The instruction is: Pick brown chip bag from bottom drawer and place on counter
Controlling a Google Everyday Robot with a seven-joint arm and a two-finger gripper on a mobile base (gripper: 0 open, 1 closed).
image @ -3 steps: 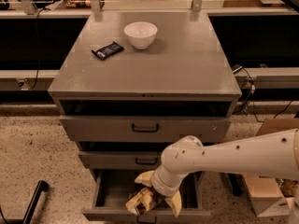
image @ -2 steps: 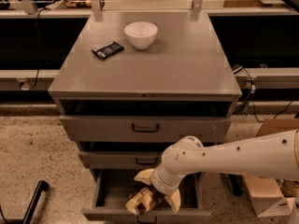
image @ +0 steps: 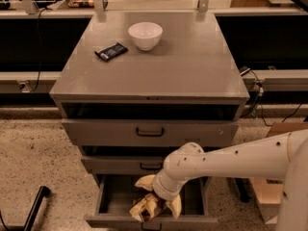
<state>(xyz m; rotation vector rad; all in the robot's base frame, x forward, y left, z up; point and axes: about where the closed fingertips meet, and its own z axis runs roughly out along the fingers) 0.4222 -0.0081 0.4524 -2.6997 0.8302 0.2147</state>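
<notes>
Hardly any movement is seen against the earlier frames: the white arm [image: 231,158] is held in the same reach from the right edge towards the lower centre, and the brown chip bag [image: 144,207] is found in the same spot. The gripper [image: 162,200] is lowered into the bottom drawer [image: 102,198], which is pulled out at the bottom of the frame, and it is placed over the bag, with its fingers on both sides. The bag is not clasped, since the gripper is still open. The bag is seen crumpled, tan and brown, inside the drawer near its front wall, left of the wrist. The middle drawer [image: 115,165] and the top drawer [image: 192,131] above are seen slightly drawn out. On the counter [image: 183,66], in the upper half of the frame, a white bowl [image: 145,35] is set towards the back, and a dark blue wrapped bar [image: 110,51] is laid just to its lower left, apart from it.
</notes>
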